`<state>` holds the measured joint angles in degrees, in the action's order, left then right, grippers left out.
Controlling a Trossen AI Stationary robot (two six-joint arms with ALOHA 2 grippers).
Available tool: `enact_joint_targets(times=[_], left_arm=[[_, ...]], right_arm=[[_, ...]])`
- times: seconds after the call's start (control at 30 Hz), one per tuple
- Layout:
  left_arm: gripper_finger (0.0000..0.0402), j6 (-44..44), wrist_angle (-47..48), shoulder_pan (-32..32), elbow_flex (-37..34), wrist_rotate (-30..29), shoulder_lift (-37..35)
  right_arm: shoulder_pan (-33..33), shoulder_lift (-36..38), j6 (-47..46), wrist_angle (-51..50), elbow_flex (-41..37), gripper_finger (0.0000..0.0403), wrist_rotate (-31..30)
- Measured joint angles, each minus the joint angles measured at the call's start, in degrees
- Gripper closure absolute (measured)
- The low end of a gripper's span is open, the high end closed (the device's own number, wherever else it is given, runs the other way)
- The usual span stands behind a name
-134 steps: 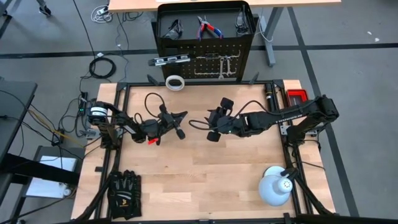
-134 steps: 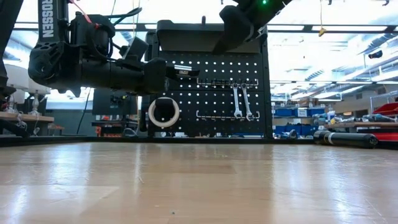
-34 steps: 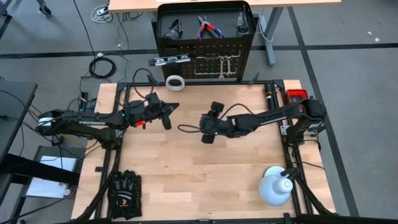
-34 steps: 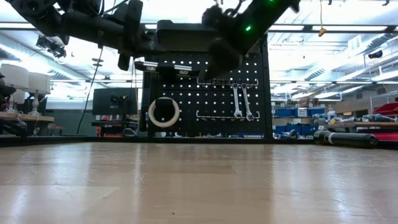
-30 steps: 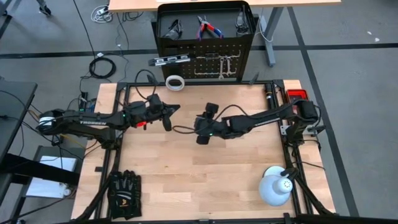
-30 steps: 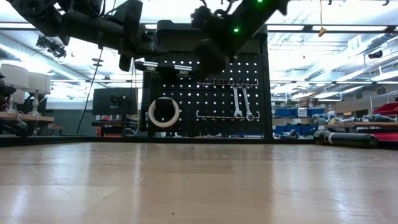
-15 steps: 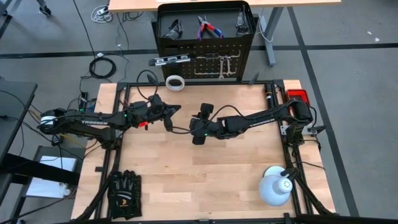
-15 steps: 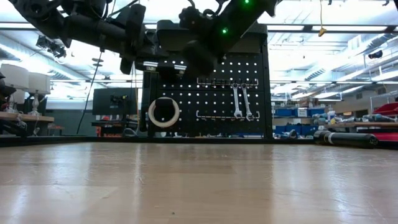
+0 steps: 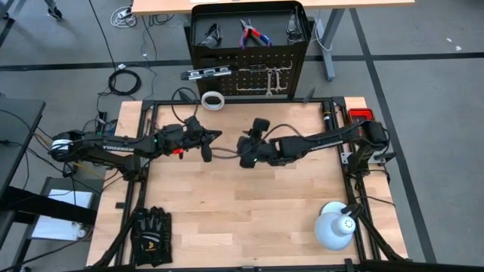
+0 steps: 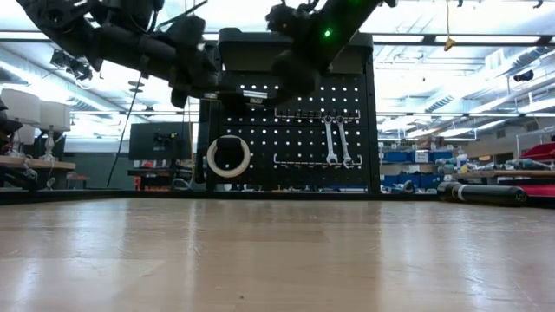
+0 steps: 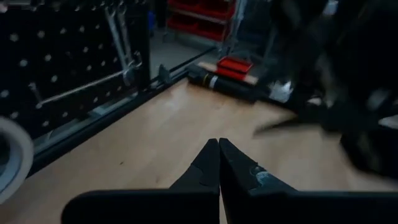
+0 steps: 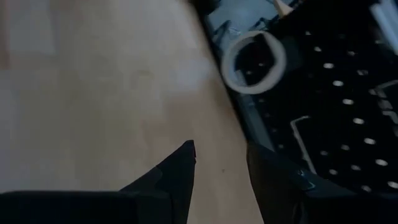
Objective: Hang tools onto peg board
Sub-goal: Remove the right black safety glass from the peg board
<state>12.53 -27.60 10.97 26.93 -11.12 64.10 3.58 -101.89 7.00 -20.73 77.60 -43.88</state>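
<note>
While my left gripper [image 11: 218,163] is waiting pressed together, I am drawing my empty, parted right gripper [image 12: 221,163] back to the right.

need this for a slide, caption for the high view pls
Both arms raised over the table, left end effector shut, right end effector open and empty, near the peg board holding tape roll and wrenches.

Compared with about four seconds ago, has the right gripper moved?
Yes. In the high view, the right gripper has shifted toward the left arm's side, and now sits closer to the white tape roll on the peg board.
</note>
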Motion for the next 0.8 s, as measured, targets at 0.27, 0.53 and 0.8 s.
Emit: enact_joint_targets(times=[0.27,0.53,0.8], left_arm=[[0.0401,-0.05,-3.29,0.01,-0.04,-1.24,1.96],[0.0401,0.09,-3.39,-0.01,-0.06,-0.90,1.94],[0.0401,0.11,-3.38,-0.03,-0.04,-0.72,1.94]], right_arm=[[-2.00,10.45,-2.12,-2.74,0.02,0.0249,-3.10],[-3.57,20.67,-6.96,-8.04,0.04,0.0249,-10.89],[-4.80,29.56,-7.67,-9.23,0.04,0.0247,-18.01]])
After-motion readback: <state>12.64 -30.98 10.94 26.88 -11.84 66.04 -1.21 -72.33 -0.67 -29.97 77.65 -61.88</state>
